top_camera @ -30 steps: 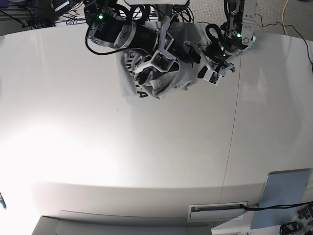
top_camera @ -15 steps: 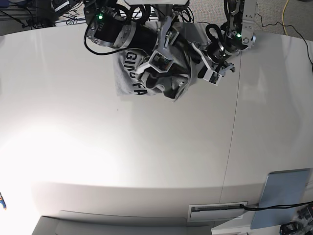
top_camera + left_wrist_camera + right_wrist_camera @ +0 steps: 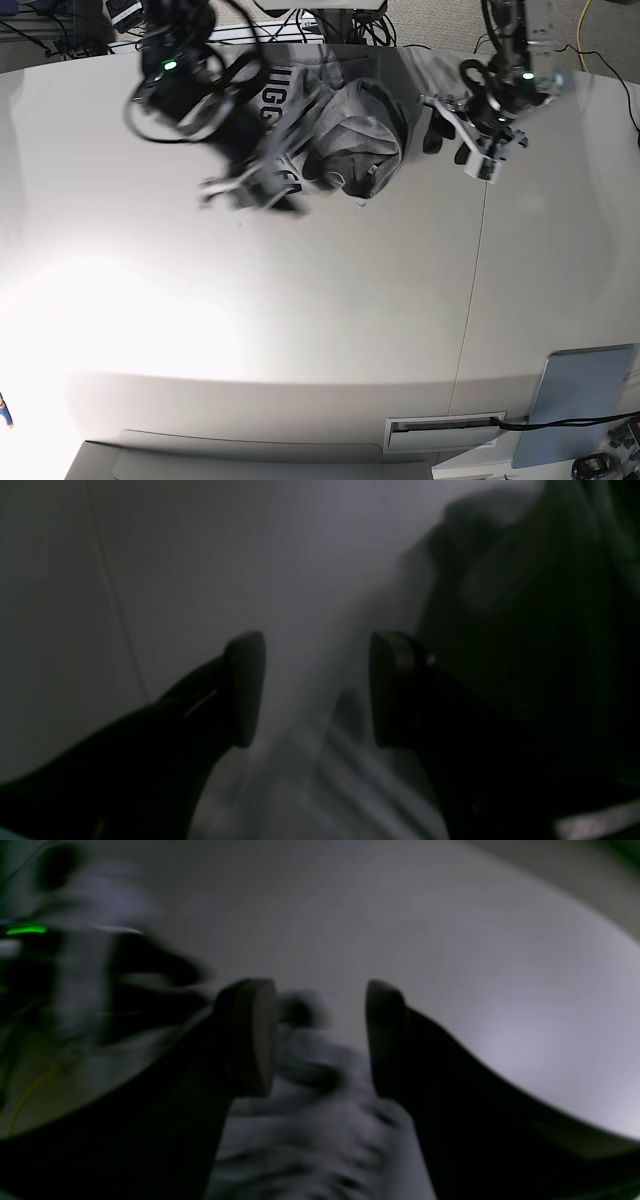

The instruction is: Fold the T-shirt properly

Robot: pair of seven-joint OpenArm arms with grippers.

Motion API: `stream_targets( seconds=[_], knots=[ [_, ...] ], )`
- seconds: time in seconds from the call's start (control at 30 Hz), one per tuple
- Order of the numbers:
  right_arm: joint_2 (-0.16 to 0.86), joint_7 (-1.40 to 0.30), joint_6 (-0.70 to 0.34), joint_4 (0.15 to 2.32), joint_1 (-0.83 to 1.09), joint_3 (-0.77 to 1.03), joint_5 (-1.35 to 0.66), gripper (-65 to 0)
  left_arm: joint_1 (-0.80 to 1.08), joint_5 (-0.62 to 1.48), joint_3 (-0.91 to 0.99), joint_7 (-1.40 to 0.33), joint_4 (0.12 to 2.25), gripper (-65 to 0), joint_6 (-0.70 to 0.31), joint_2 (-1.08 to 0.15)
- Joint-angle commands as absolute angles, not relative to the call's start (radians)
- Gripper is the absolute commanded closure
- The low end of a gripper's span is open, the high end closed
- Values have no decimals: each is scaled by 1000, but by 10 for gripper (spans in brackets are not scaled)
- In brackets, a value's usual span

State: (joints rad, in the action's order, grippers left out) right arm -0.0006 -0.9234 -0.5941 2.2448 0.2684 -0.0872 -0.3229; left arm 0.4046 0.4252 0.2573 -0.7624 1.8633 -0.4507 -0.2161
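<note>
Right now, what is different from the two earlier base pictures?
The right gripper let go of the shirt and moved away, towards the left of the base view. The left gripper, open, shifted slightly right there. More of the lettering shows, and the shirt's loose part lies bunched on its right side. The panel stayed in place.

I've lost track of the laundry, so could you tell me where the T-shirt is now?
In the base view, the T-shirt lies at the table's top middle, between the two robot arms.
</note>
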Motion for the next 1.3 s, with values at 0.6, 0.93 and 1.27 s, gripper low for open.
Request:
stream_targets(
  seconds=[0.6, 0.93, 1.27],
  knots=[
    [213, -973, -552, 2263, 255, 367, -339, -288, 504, 847, 213, -999, 2074, -339, -537, -216],
    [213, -971, -553, 2262, 255, 368, -340, -288, 525, 926, 213, -1112, 2178, -339, -536, -216],
    [213, -971, -552, 2262, 255, 368, -343, -288, 613, 864, 212, -1057, 2176, -339, -467, -211]
  ],
)
